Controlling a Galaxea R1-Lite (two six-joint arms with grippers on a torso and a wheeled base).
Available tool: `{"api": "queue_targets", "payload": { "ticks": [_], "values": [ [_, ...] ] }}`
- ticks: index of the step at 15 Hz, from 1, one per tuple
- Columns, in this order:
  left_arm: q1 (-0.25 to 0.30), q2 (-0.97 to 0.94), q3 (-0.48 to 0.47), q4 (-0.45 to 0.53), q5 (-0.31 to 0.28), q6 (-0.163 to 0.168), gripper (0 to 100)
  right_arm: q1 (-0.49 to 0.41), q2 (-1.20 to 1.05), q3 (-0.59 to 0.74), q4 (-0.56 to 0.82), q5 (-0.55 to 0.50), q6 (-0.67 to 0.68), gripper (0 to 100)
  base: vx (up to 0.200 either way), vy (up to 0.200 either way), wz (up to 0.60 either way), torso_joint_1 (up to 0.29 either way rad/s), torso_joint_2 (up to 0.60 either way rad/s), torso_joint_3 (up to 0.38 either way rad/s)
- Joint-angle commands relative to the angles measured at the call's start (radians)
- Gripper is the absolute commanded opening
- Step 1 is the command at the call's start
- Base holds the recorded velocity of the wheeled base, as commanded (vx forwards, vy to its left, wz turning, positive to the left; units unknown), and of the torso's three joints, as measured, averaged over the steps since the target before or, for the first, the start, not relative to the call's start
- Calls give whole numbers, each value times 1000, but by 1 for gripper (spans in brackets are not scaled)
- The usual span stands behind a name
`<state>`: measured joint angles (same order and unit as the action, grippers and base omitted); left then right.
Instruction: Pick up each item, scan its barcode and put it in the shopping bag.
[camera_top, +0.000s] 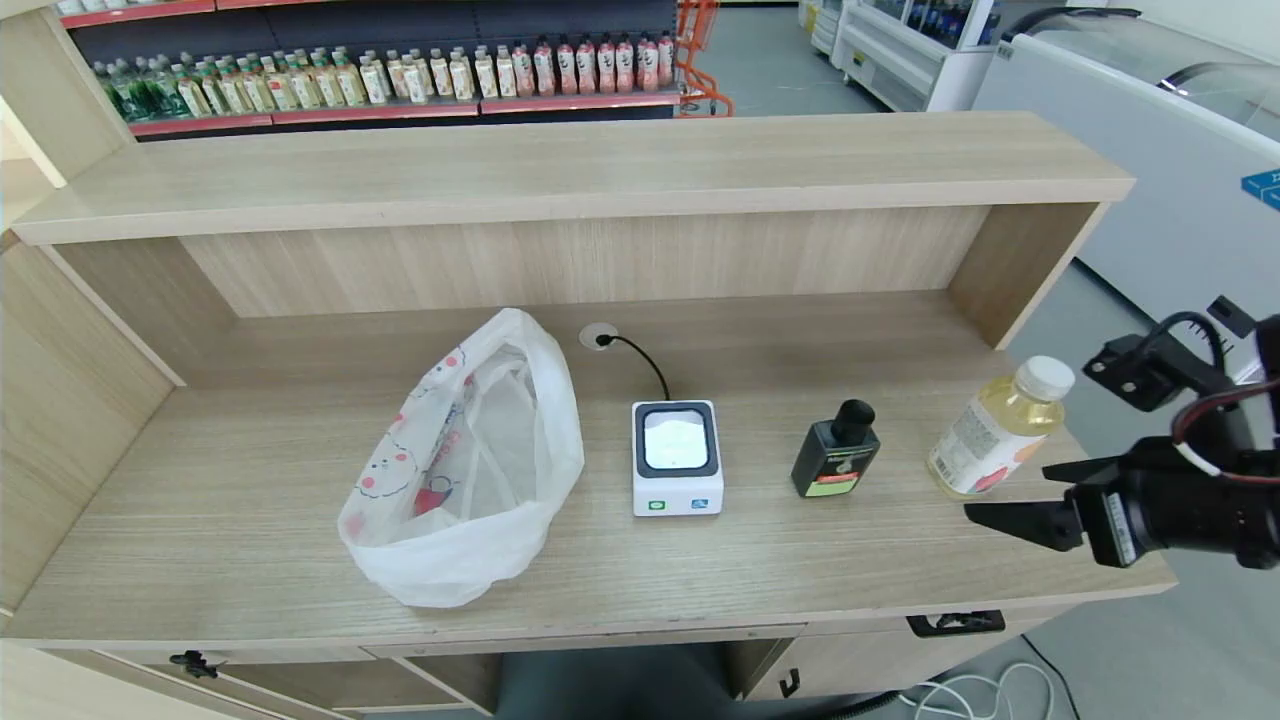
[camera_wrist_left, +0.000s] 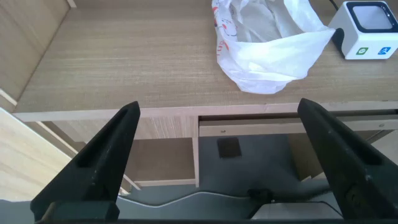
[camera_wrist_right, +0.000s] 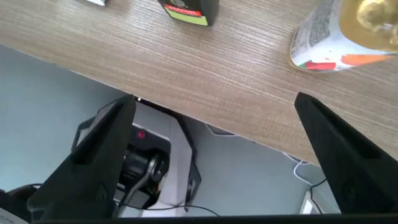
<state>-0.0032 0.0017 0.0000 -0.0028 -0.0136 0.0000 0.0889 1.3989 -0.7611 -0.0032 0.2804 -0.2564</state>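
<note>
- The light wood bench (camera_top: 250, 500) has a raised back wall and an overhanging shelf behind the white box scanner (camera_top: 677, 457), so lifts there have limited headroom. Open bench lies in front of the scanner and far to its left.
- The white plastic shopping bag with cartoon print (camera_top: 470, 470) slumps just left of the scanner with its mouth partly open. Its soft rim could fold shut or drag if an item catches it.
- The left gripper (camera_wrist_left: 219, 109) hangs in front of the bench's front edge, left of the scanner, with its fingers spread wide and empty. If it rose straight up it would probably clear that edge.
- The clear plastic bottle of yellow drink with a white cap (camera_top: 995, 430) stands farthest right of the scanner, close to the bench's right end. It is tall and looks easy to tip, and a sideways nudge could send it off the end.
- The right gripper (camera_top: 1005, 492) reaches over the bench's front right part, its fingers wide apart and holding nothing.
- The small black bottle with a green-and-red label (camera_top: 836, 452) stands between the scanner and the yellow bottle. A sweep towards the scanner could knock it over.
</note>
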Motion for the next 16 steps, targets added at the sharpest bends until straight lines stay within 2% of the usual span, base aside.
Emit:
{"api": "queue_targets", "payload": {
  "ticks": [1,3,8,13,16],
  "values": [
    [0,0,0,0,0,0,100,3,181,-78,-4,11,-63,100,0,0,0,0,0,0],
    [0,0,0,0,0,0,100,12,255,-149,-20,14,-153,100,0,0,0,0,0,0],
    [0,0,0,0,0,0,100,109,365,-187,-150,62,-159,100,0,0,0,0,0,0],
    [0,0,0,0,0,0,100,123,476,-293,-164,72,-285,100,0,0,0,0,0,0],
    [0,0,0,0,0,0,100,144,515,-343,-166,72,-294,100,0,0,0,0,0,0]
  ]
}}
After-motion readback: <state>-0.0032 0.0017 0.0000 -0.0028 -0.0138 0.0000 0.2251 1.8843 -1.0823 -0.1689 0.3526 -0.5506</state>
